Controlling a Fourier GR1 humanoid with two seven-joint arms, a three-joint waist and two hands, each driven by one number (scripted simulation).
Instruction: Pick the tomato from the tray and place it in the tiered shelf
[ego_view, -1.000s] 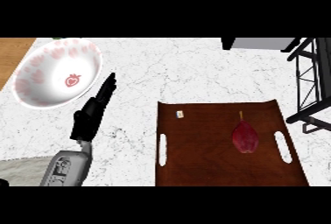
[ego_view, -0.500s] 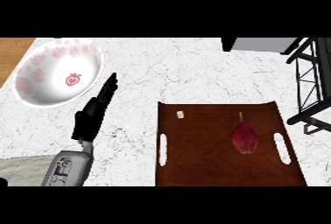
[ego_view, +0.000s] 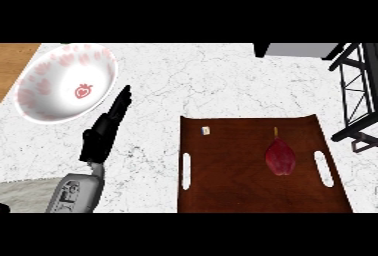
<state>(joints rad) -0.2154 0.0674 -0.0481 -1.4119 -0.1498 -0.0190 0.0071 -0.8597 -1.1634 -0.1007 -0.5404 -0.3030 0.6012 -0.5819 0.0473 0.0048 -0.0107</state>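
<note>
A dark red, elongated tomato (ego_view: 281, 157) with a short stem lies on the right half of the brown tray (ego_view: 229, 175). The black tiered shelf (ego_view: 358, 95) stands at the right edge, only its frame showing. My left hand (ego_view: 103, 132) is over the counter left of the tray, fingers straight and pointing up toward the bowl, holding nothing. My right hand is out of sight.
A white bowl with pink heart marks (ego_view: 65, 82) sits at the upper left, close to my left fingertips. A small white tag (ego_view: 205, 131) lies on the tray's upper left. A grey block (ego_view: 295, 49) stands at the counter's far edge.
</note>
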